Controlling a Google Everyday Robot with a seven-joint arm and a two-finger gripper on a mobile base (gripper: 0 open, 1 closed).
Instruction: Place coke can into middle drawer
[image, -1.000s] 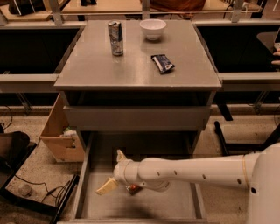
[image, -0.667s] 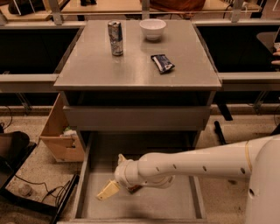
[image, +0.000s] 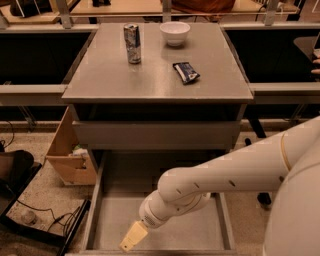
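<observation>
The middle drawer (image: 117, 207) is pulled open below the cabinet, wide and shallow with a flat grey floor. My white arm reaches in from the right and bends down into it. My gripper (image: 132, 239) hangs low over the drawer's front left part, near the floor, pointing down and left. The coke can is hidden; no red can shows in the drawer or on the cabinet top.
On the cabinet top (image: 155, 82) stand a tall slim silver-and-blue can (image: 132, 43), a white bowl (image: 175, 33) and a dark snack bag (image: 186, 72). The drawer above is closed, a plain grey panel (image: 155, 135). A cardboard box (image: 67, 155) and cables lie on the floor at left.
My arm has swung further over the drawer and the gripper has risen a little and moved toward its front. A dark reddish shape under the wrist one second ago no longer shows.
</observation>
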